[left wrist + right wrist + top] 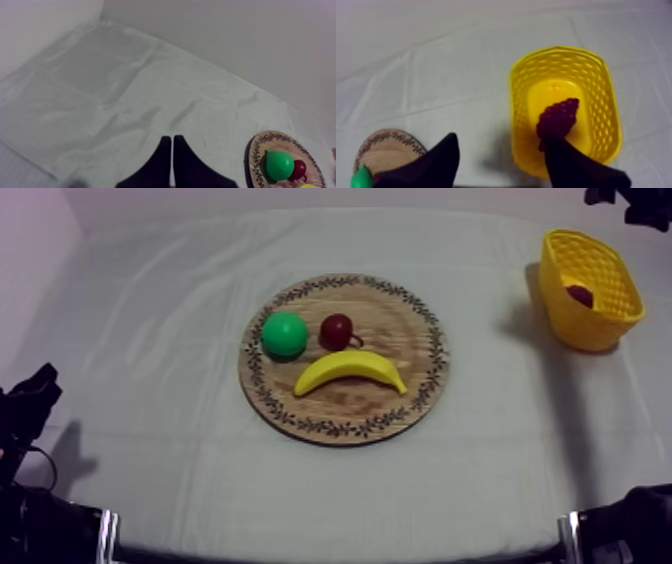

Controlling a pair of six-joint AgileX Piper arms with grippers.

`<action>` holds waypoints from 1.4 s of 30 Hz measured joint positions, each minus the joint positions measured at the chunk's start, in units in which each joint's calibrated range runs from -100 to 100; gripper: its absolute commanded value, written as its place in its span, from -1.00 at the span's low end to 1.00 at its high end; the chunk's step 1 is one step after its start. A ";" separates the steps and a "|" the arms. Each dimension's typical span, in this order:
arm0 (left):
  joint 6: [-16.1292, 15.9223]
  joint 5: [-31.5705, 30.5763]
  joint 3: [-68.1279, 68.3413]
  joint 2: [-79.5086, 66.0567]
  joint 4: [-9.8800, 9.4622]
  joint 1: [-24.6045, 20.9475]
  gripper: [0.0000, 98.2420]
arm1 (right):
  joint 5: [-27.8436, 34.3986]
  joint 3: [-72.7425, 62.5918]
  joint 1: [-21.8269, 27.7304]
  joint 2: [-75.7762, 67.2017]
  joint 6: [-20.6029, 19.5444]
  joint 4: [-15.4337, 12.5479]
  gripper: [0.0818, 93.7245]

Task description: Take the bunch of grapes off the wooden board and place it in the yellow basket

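The dark purple bunch of grapes (558, 117) lies inside the yellow basket (521, 100), which stands at the table's far right (600, 323); from above the grapes (580, 293) show as a dark spot in it. My right gripper (501, 142) hangs open above the basket's near side, with both fingertips high above the grapes and nothing between the fingers. The right arm (628, 202) comes in at the upper right. My left gripper (172, 140) is shut on nothing and rests low at the left (35, 393), over bare cloth. The round wooden board (400, 408) lies mid-table.
On the board (257, 150) lie a green pear (285, 335), a small red fruit (337, 331) and a banana (350, 370). The pear (278, 165) and the red fruit (299, 170) sit right of my left gripper. Bare cloth surrounds the board.
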 measured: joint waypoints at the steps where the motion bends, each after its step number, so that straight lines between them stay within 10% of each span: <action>1: 0.00 0.00 0.00 0.00 0.00 0.00 -1.00 | -0.72 1.58 -0.54 -2.26 0.53 -0.54 -0.37; 11: 0.00 0.00 0.00 0.00 0.00 0.00 -1.00 | -4.46 20.16 -4.50 -24.78 4.29 -3.46 -0.95; 42: -0.03 0.00 0.00 0.00 0.00 0.00 -1.00 | -17.75 73.37 -3.72 -76.95 6.46 -3.98 -0.99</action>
